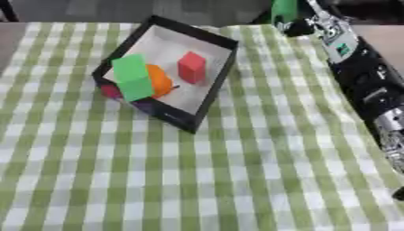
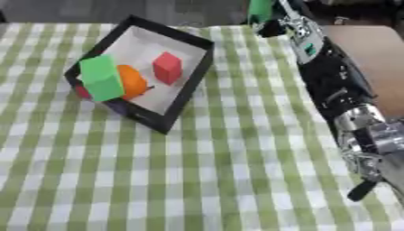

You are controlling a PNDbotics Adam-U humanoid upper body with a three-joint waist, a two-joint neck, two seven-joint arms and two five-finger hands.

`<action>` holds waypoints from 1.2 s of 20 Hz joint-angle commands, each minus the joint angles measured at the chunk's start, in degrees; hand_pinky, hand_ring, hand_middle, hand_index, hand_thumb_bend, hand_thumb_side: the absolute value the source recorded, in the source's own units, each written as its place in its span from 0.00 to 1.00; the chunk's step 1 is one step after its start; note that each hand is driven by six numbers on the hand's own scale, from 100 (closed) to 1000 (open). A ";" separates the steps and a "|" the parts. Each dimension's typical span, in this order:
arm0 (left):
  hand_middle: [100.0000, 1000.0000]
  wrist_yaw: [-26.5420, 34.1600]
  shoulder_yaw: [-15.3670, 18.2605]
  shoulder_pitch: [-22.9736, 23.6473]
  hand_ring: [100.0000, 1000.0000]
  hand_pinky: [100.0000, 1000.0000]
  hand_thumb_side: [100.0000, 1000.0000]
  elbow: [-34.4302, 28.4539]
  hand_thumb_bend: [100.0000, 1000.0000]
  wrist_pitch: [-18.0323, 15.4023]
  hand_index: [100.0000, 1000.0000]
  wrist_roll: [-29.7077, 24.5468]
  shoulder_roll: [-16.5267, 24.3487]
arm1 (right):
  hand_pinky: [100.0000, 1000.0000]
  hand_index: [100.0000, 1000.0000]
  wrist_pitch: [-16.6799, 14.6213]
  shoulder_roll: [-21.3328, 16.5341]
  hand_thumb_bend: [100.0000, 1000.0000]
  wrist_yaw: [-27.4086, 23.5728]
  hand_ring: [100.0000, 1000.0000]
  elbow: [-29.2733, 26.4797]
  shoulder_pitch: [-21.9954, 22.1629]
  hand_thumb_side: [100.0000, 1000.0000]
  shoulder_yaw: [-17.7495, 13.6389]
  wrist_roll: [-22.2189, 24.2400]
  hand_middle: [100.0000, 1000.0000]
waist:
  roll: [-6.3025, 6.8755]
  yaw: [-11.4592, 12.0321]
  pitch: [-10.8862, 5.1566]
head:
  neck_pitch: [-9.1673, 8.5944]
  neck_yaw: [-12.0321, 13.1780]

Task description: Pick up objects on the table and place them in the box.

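A black-rimmed, white-floored square box (image 1: 211, 90) on green checked cloth (image 1: 236, 171) holds a green block (image 1: 132, 76), an orange rounded piece (image 1: 160, 80) and a red cube (image 1: 191, 66). The right hand (image 2: 272, 18), well apart at the far edge, holds a green object (image 2: 260, 9); how far its fingers close cannot be told.

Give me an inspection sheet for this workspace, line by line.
Surface: green-and-white checked cloth, lying askew in view.
Job's things: black box with white floor holds a red block, a green block, an orange thing and something pink.
Clutter: nothing seen.
Hands: right arm reaches to the far edge, where a green thing shows; hand's state unclear. Left hand not in view.
Cables: nothing seen.
Surroundings: bare brown tabletop at the right.
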 commanded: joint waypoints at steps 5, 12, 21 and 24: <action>0.62 0.48 0.04 -0.42 0.58 0.80 0.98 -0.63 0.30 -0.16 0.89 -0.38 0.48 | 0.81 0.55 -4.21 3.77 0.01 -0.53 0.56 -8.03 -3.63 0.01 6.58 8.83 0.37 | 0.73 0.22 -0.86 | -0.11 -0.78; 0.62 0.58 -0.14 -0.54 0.58 0.80 0.98 -0.65 0.29 -0.20 0.89 -0.67 0.14 | 0.89 0.92 -6.71 8.64 0.28 3.54 0.77 -6.76 -5.04 0.34 9.56 24.41 0.74 | 0.83 0.49 -0.82 | -0.11 -1.02; 0.62 0.55 -0.09 -0.40 0.58 0.80 0.98 -0.68 0.29 -0.13 0.89 -0.71 0.13 | 0.92 0.98 -6.77 7.91 0.33 2.10 0.85 -12.28 -4.20 0.42 8.35 24.53 0.95 | 0.49 -0.41 -1.09 | -0.11 -0.66; 0.62 0.50 0.00 -0.12 0.58 0.80 0.98 -0.67 0.29 -0.07 0.88 -0.64 0.15 | 0.90 0.96 -6.06 5.18 0.20 -1.12 0.80 -17.41 -2.40 0.31 7.16 17.22 0.90 | 0.24 -1.61 -1.30 | -0.11 0.13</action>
